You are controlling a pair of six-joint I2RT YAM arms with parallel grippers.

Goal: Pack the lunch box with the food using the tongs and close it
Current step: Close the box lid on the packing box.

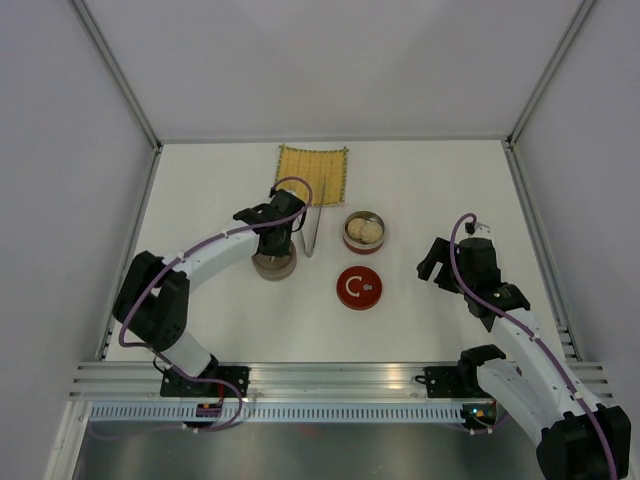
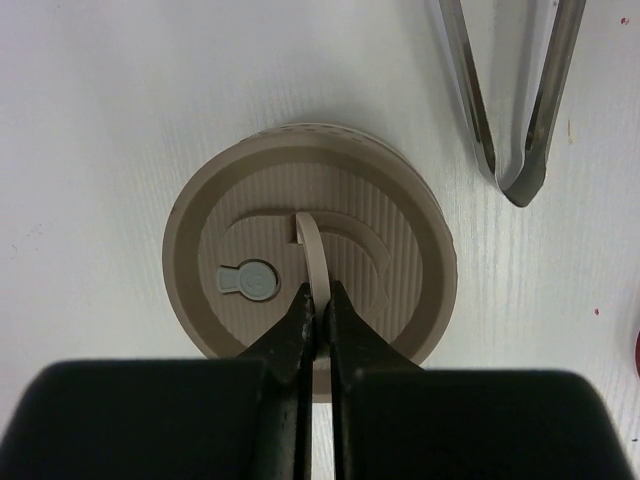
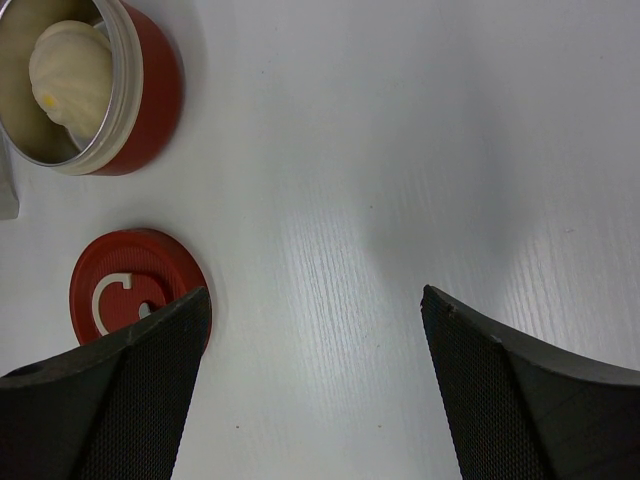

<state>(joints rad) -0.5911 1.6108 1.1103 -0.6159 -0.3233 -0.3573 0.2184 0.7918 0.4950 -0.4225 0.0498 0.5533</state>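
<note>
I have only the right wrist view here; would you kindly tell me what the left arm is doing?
Observer: The left gripper is shut on the thin loop handle of a beige lid.
Operator: Thank you. Where are the tongs?
Observer: The tongs lie on the table between that lid and the red tin, arms pointing toward the yellow mat.

No words or numbers can be read; the only letter-like mark is a white C shape on the red lid (image 1: 359, 288)
</note>
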